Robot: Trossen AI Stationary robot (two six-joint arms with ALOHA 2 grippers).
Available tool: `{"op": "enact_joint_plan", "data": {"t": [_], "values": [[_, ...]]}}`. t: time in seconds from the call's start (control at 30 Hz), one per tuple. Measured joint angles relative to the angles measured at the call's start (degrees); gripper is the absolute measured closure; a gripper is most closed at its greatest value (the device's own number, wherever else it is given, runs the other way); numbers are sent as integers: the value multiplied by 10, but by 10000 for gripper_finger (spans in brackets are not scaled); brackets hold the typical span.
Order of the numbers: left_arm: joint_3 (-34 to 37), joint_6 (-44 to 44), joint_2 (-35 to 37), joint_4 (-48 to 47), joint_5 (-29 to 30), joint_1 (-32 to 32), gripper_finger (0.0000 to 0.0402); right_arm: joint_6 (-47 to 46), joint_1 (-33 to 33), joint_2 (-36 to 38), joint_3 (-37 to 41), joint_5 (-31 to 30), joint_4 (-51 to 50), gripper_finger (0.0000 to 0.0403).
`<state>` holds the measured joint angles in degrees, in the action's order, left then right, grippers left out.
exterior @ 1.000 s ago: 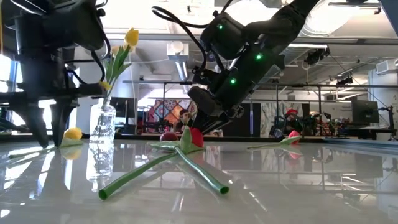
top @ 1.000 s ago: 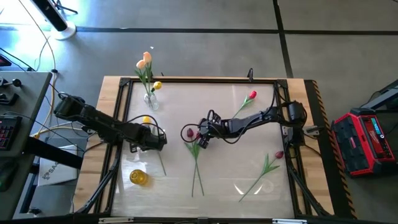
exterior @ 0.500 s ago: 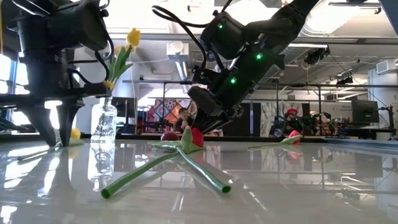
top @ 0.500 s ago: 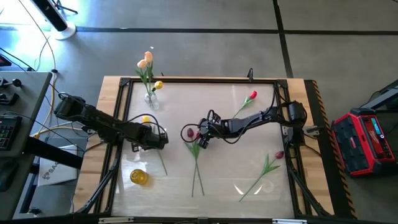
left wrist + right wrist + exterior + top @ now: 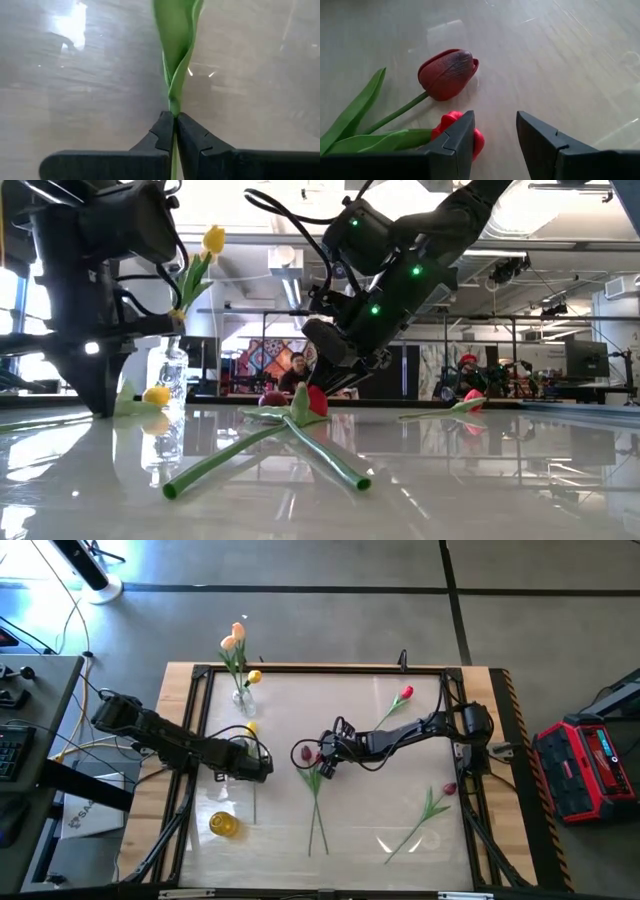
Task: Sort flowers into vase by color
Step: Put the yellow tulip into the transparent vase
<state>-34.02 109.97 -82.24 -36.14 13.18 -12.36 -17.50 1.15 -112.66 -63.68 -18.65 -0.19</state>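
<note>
The left gripper (image 5: 252, 768), left of centre in the high view, is clamped on a yellow tulip (image 5: 250, 729) whose stem runs up-frame, head toward the vase (image 5: 241, 700) at upper left. The right gripper (image 5: 322, 754), at centre with fingers parted, hovers over a maroon tulip (image 5: 447, 73) and a red tulip (image 5: 451, 123) with crossed stems.

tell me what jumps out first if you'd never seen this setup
Two dark arms meet mid-table. The left gripper is shut on a yellow tulip's stem, and the right gripper hangs open over two crossed red tulips. At the far edge, a glass vase holds peach and yellow tulips.
</note>
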Motion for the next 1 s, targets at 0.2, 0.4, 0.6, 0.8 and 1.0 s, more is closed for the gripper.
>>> {"op": "enact_joint_plan", "data": {"t": [0.2, 0.4, 0.6, 0.8, 1.0], "values": [[-27, -8, 1, -56, 64, -7, 401, 0, 0, 0, 0, -3, 0, 265], [-76, -41, 3, -78, 112, -22, 401, 0, 0, 0, 0, -2, 1, 265], [-132, -126, 4, -76, 154, -40, 401, -1, 0, 0, 0, -2, 1, 265], [-206, -302, 36, -77, 274, -56, 401, -5, 0, 0, 0, 0, 0, 265], [-253, -514, 90, -61, 391, -56, 401, -5, 6, 0, 0, 0, -2, 265]]}}
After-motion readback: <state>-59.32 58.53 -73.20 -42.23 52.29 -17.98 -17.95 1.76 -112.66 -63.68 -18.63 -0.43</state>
